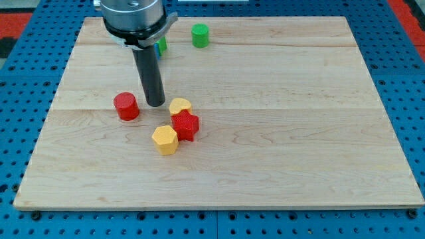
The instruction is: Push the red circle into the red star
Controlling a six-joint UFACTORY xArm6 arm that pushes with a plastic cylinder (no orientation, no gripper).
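Observation:
The red circle (125, 106) stands on the wooden board at the view's left of centre. The red star (185, 125) lies to its lower right, about ninety pixels away. A yellow heart-like block (180, 107) touches the star's top side. A yellow hexagon (165, 139) touches the star's lower left. My tip (155, 103) rests on the board between the red circle and the yellow heart, just right of the circle and apart from both.
A green cylinder (200, 35) stands near the board's top edge. Another green block (162, 45) is mostly hidden behind the rod. The wooden board (279, 133) lies on a blue perforated surface.

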